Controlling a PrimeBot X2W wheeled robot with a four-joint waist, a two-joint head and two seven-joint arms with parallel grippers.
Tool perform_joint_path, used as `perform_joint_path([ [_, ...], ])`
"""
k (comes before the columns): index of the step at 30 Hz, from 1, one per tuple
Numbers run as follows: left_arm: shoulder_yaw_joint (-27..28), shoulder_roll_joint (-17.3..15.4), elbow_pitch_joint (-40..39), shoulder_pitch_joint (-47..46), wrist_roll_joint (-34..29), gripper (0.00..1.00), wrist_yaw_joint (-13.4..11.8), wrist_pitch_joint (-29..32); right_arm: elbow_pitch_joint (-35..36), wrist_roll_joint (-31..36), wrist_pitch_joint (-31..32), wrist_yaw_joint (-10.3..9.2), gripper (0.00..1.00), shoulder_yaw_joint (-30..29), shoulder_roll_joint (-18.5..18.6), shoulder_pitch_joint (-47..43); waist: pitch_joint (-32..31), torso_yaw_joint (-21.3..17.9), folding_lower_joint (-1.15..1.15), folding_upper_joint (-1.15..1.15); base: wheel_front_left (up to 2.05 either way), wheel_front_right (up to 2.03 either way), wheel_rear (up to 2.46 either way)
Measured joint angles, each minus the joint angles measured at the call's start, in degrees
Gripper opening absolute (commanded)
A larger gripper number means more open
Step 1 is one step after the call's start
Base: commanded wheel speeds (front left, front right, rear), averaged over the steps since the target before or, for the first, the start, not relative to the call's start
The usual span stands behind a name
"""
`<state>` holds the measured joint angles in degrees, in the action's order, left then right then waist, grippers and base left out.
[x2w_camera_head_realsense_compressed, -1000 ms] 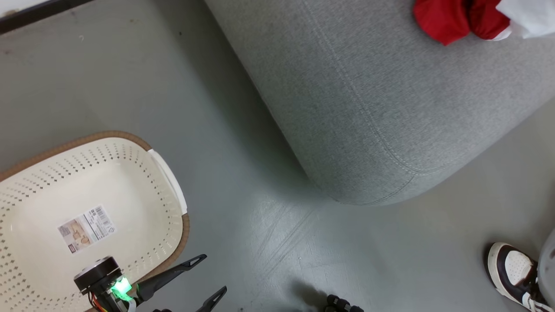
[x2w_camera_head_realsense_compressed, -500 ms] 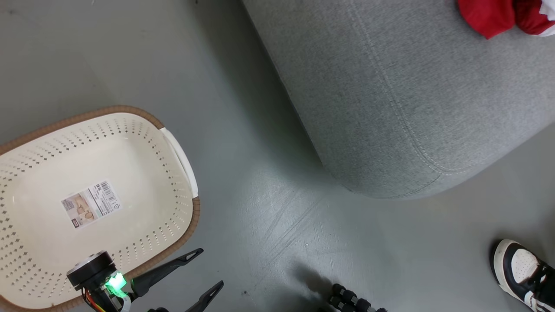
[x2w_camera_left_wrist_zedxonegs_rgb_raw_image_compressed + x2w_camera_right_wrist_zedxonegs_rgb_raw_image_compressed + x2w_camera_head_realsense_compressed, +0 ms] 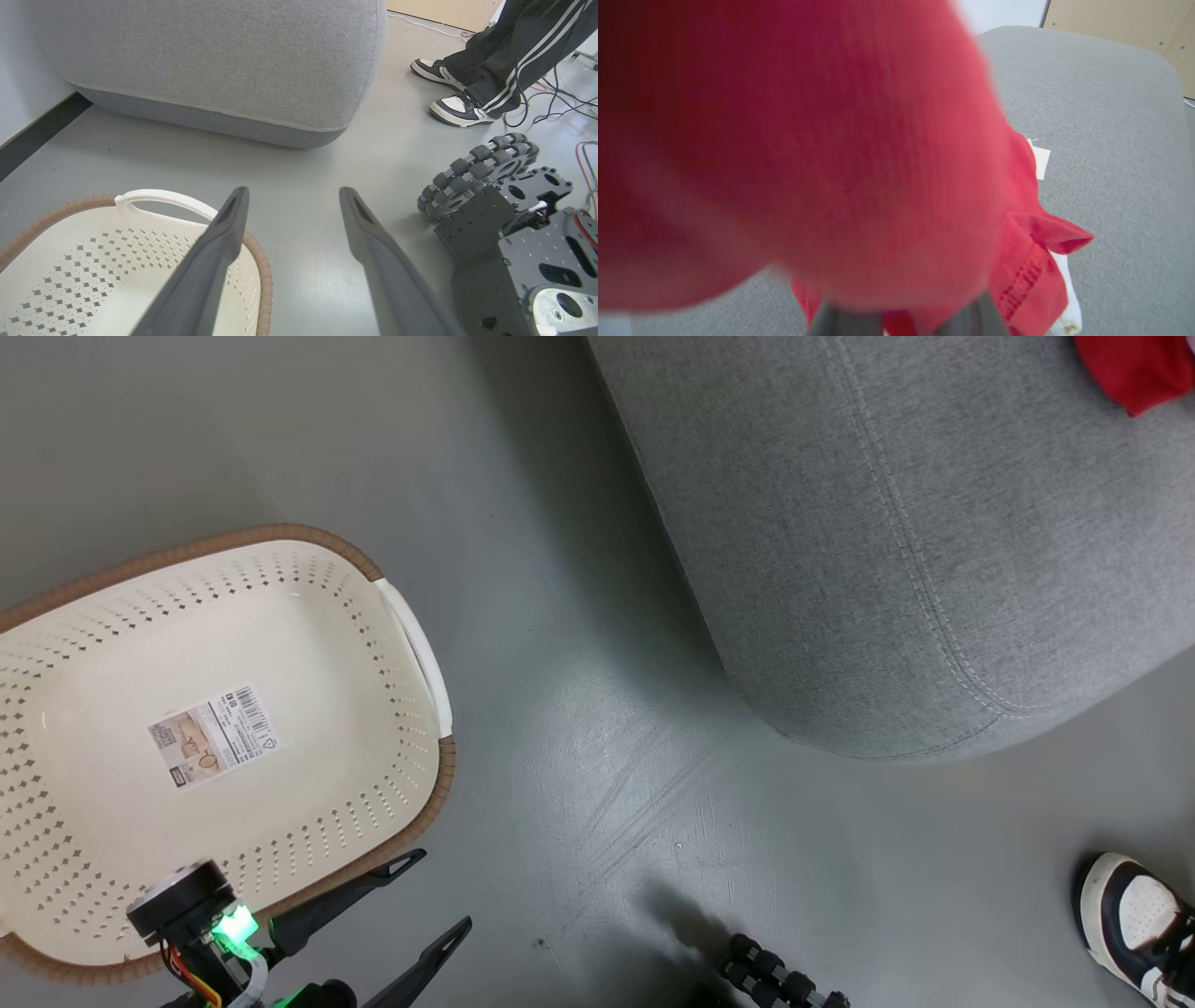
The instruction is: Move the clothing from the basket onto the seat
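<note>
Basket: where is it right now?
In the head view the basket sits on the floor at the lower left, apart from the seat to its right, with the left gripper open at its near rim.

The grey floor carries the basket, the seat and a person's shoe.

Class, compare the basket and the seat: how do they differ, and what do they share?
The basket is cream perforated plastic; the seat is grey woven fabric. The basket holds just a paper label; the seat bears red clothing. The seat is far bigger than the basket. Both stand on the floor, with rounded corners.
</note>
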<state>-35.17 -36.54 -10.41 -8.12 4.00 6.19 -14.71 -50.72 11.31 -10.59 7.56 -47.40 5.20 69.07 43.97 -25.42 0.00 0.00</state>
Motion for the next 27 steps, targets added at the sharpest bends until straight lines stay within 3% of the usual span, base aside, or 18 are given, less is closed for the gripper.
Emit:
perform_joint_path([
  [1, 0.1, 0.04, -0.01, -0.1, 0.01, 1.0, 0.0, 0.0, 0.0, 0.18, -0.01, 0.0, 1.0, -0.4, -0.15, 0.46, 0.08, 0.14, 0.0, 0.0, 0.0, 0.0, 0.0],
  [13, 0.36, 0.55, 0.24, -1.14, 0.43, 1.0, 0.02, -0.01, -1.44, 4.14, -0.55, 0.0, 1.0, -5.26, -0.82, 2.38, -0.5, 0.65, 0.0, 0.0, 0.0, 0.0, 0.0],
  [22, 0.32, 0.9, 0.57, -1.9, 0.51, 1.0, 0.08, -0.01, 0.59, -0.6, -3.01, -0.02, 1.0, -11.47, -1.51, 9.45, -1.75, 0.6, 0.0, 0.0, 0.0, 0.0, 0.0],
  [27, -0.42, 2.12, 0.57, -1.92, 0.51, 1.0, 0.1, 0.0, 0.63, 4.05, -3.11, -0.03, 1.0, -11.29, -0.58, 9.44, -2.41, 0.75, 0.0, 0.0, 0.0, 0.0, 0.0],
])
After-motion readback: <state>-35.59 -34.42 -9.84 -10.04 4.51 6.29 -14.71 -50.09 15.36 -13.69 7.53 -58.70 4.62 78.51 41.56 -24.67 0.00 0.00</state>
